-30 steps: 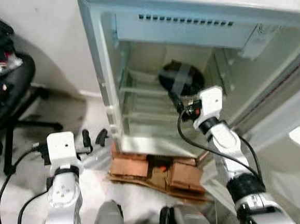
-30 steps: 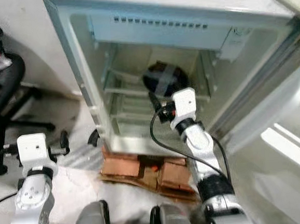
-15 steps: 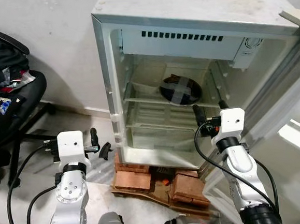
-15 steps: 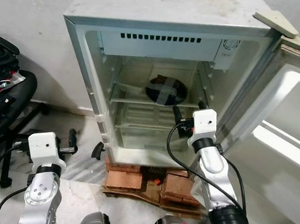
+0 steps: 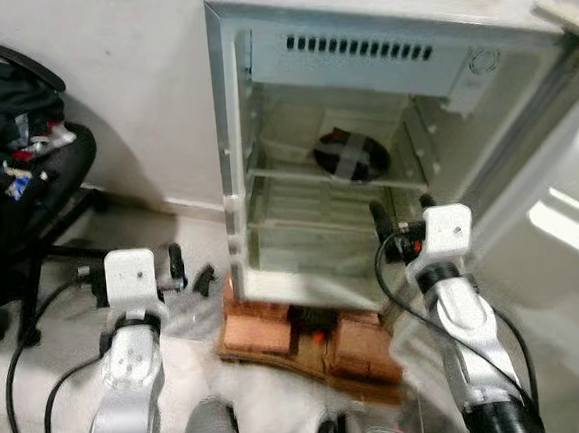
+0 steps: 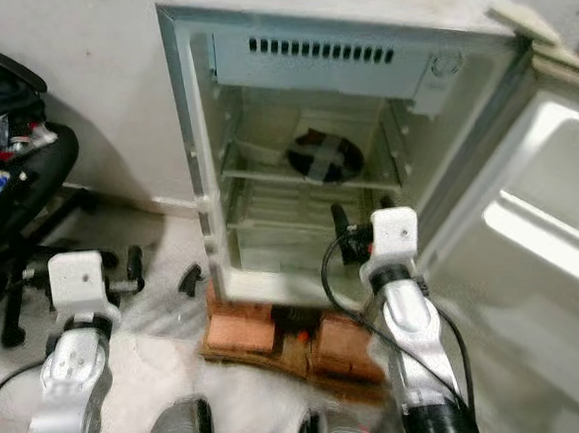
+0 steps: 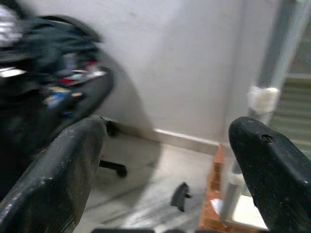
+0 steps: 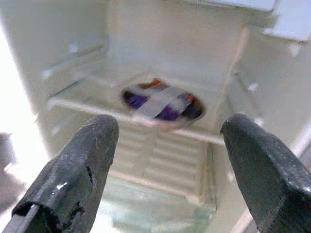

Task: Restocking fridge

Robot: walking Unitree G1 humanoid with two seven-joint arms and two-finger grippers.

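Note:
A small white fridge stands open on bricks. On its upper shelf lies a dark round container crossed with grey tape, also in the right wrist view as the container. My right gripper is open and empty, just in front of the fridge's lower shelves and below the container. My left gripper is open and empty too, held low over the floor to the left of the fridge.
The fridge door stands open to the right. Reddish bricks lie under the fridge. A black office chair piled with dark things stands at the left against the wall. A small black piece lies on the floor.
My right gripper has drawn back out of the fridge, away from the round container, which stays on the shelf. The whole view has shifted as the camera moved.

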